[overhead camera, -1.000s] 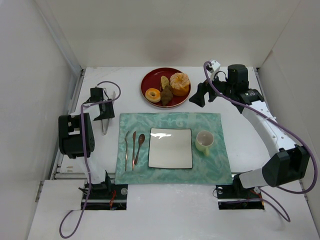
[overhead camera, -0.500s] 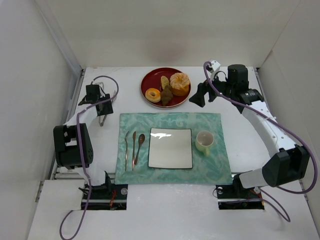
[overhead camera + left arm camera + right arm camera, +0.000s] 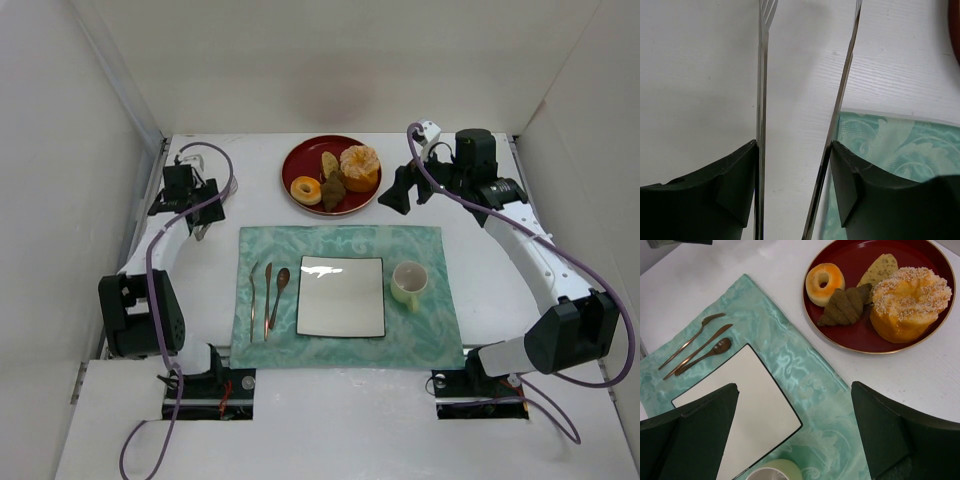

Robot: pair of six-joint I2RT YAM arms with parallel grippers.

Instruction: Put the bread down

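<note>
The red plate (image 3: 855,337) carries four pastries. The bread (image 3: 844,305) lies among them, between the ring doughnut (image 3: 825,283) and the sugared bun (image 3: 907,300). The right gripper (image 3: 794,390), jaws wide, hovers just beside that plate, near the bread. The left gripper (image 3: 794,160) clamps metal tongs (image 3: 761,100), well apart from it. Three utensils (image 3: 267,297), one white plate (image 3: 341,296) and one cup (image 3: 409,285) sit on the mat (image 3: 420,245).

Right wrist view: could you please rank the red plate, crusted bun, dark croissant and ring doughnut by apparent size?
Largest first:
1. red plate
2. crusted bun
3. dark croissant and ring doughnut: they look too alike to rank.
</note>
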